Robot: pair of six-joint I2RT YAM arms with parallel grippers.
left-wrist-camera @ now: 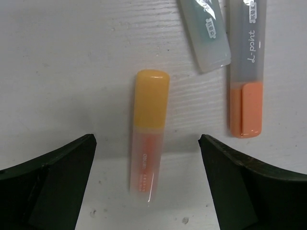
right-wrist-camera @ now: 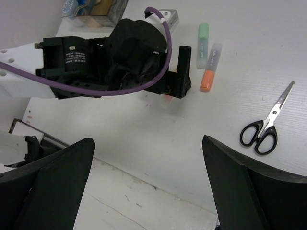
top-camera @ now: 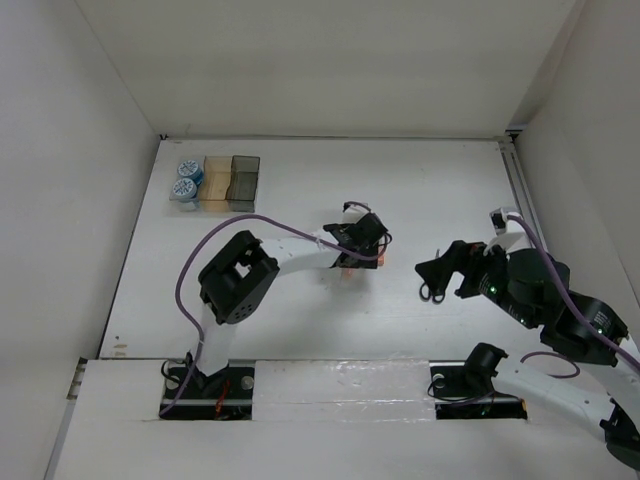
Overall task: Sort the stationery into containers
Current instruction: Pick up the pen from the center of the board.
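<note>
My left gripper (left-wrist-camera: pixel 147 143) is open, low over the table, with a yellow-orange marker (left-wrist-camera: pixel 148 129) lying between its fingers and untouched. A green marker (left-wrist-camera: pixel 206 33) and a grey marker with an orange cap (left-wrist-camera: pixel 245 72) lie just beyond it. In the top view the left gripper (top-camera: pixel 352 250) hides these markers. My right gripper (right-wrist-camera: pixel 147 143) is open and empty. The black-handled scissors (right-wrist-camera: pixel 266 122) lie at its fingertips in the top view (top-camera: pixel 430 292). Two blue-and-white rolls (top-camera: pixel 185 178) sit in the clear bin; the amber bin (top-camera: pixel 216 180) and dark grey bin (top-camera: pixel 243 180) adjoin it.
White walls close in the table on the left, back and right. A raised white strip (top-camera: pixel 330 385) runs along the near edge by the arm bases. The left arm's purple cable (top-camera: pixel 260 232) loops above the table. A small whitish camera sits on the left gripper.
</note>
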